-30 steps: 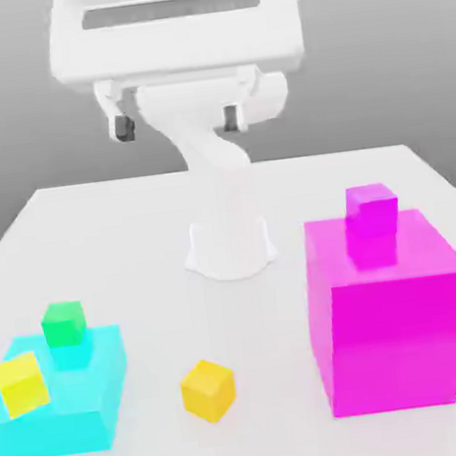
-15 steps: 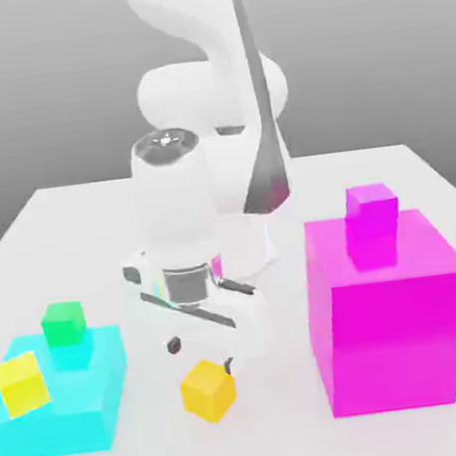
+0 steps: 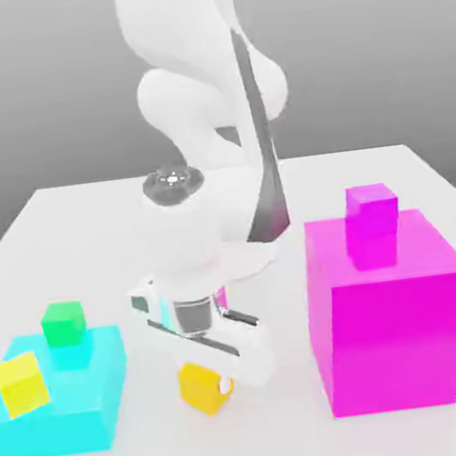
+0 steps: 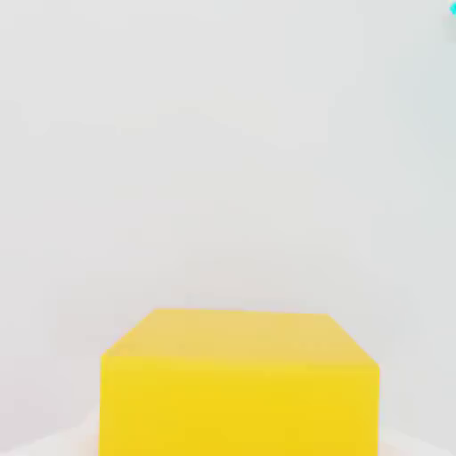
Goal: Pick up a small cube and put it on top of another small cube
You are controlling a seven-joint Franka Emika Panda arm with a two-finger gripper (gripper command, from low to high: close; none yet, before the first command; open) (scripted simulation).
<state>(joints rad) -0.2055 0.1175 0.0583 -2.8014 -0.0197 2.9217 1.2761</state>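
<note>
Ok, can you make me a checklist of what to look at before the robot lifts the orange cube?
1. End effector is at the orange cube: ok.
2. End effector is shut on the orange cube: ok.
3. Green cube sits flat on the cyan block: ok.
4. Small magenta cube sits on top of the big magenta block: ok.
5. Yellow cube is out of the orange cube's way, over by the exterior view's left: ok.
6. We know which small cube the orange one should go on: cannot tell, the task doesn't say.
</note>
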